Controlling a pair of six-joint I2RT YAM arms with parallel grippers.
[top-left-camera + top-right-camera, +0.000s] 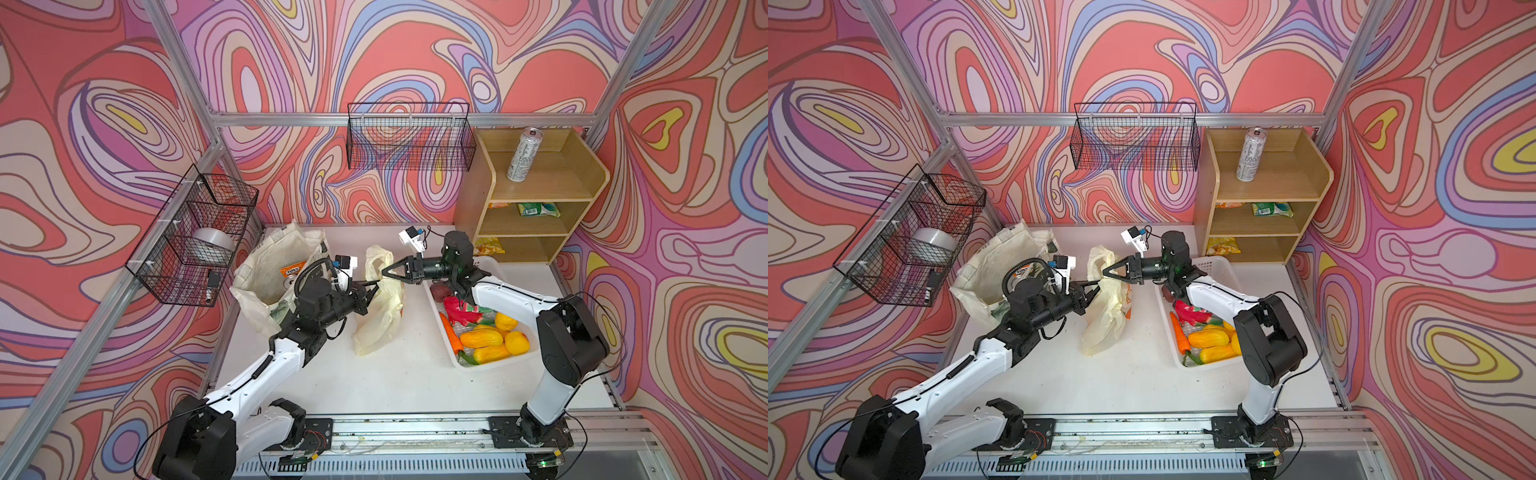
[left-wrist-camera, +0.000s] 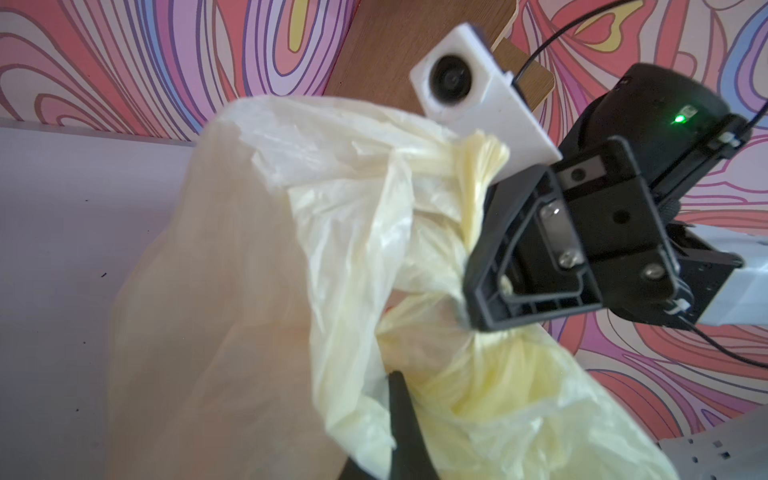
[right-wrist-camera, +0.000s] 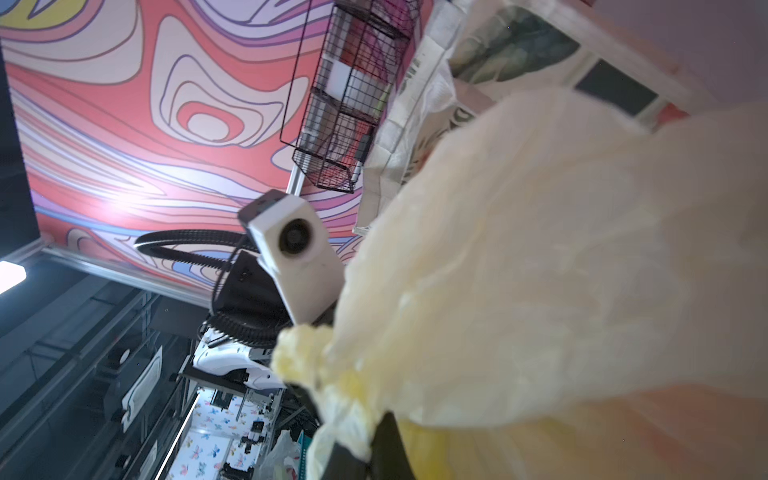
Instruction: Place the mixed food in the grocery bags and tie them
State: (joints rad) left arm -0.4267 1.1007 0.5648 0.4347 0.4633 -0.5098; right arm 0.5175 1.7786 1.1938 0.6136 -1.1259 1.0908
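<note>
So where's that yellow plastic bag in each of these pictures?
In a top view: yellow plastic bag near the picture's centre.
In a top view: bag in the same spot.
Left wrist: bag close up, filling the middle.
Right wrist: bag close up, blurred.
Landmark: canvas tote beside it, in both top views and right wrist.

Not much here can be read. An orange packet (image 1: 292, 270) lies in the cloth bag (image 1: 257, 266). Its white strip has letters that look like "FOX'S", but they are small and fuzzy. The tall silver can (image 1: 521, 156) on top of the wooden shelf (image 1: 473, 199) has rows of tiny dark print, too small to read. The green packet (image 1: 539, 209) on the middle shelf has a white patch with writing I cannot make out. The cloth bag's dark letters are blurry in the right wrist view. Something orange in or behind the yellow plastic bag (image 1: 1100, 328) has print I cannot read.
</note>
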